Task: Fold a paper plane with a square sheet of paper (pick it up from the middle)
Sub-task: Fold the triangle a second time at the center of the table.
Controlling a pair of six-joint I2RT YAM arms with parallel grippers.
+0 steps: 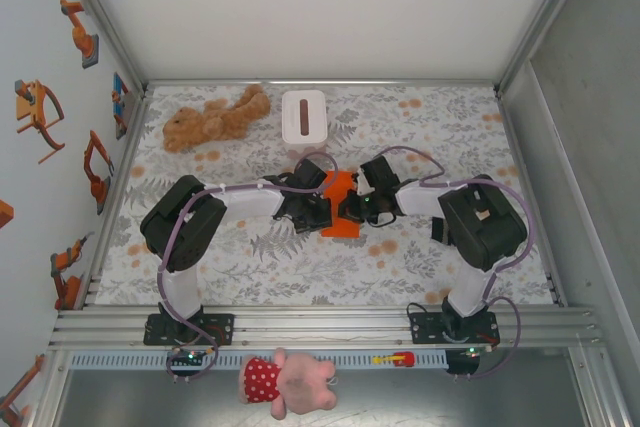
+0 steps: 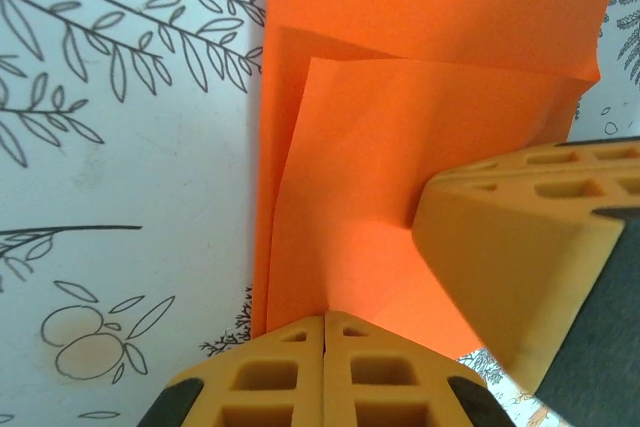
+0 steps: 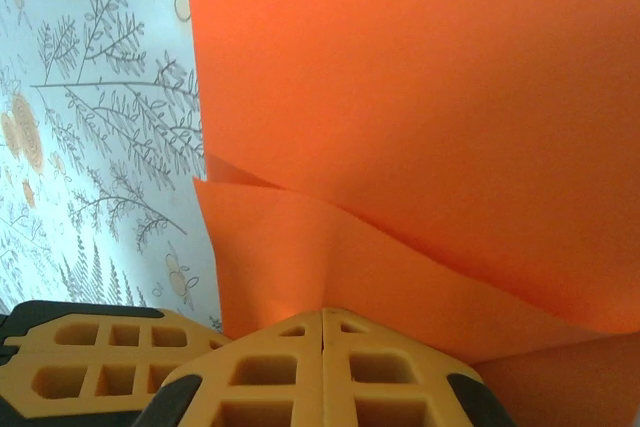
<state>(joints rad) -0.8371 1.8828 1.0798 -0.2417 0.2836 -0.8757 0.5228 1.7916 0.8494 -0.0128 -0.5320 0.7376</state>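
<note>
Task item: square sheet of thin bright orange paper [image 1: 340,190], partly folded.
Item location: flat at the centre of the floral-patterned worktop [image 1: 450,147], between the two wrists and on the near side of the white rectangular tissue box [image 1: 303,117].
Fold condition: in the left wrist view, an upper flap of the sheet [image 2: 400,177] lies over a lower layer, with its edges slightly offset. In the right wrist view, a raised crease runs across the sheet [image 3: 420,97].
Left jaws: closed, yellow fingers [image 2: 270,377] pressed together, tips at the near edge of the sheet. Whether paper is nipped between them cannot be told.
Right jaws: closed, yellow fingers [image 3: 385,377] pressed together, tips at the folded flap. Whether they clamp paper cannot be told.
Jaw spacing: the two sets meet over the sheet, just beside each other.
Left arm [image 1: 200,217]: reaches inward from the left.
Right arm [image 1: 480,217]: reaches inward from the right.
Other items: brown plush teddy bear [image 1: 215,117] to the left of the tissue box; pink plush toy in red spotted dress [image 1: 285,382] in front of the arm bases.
</note>
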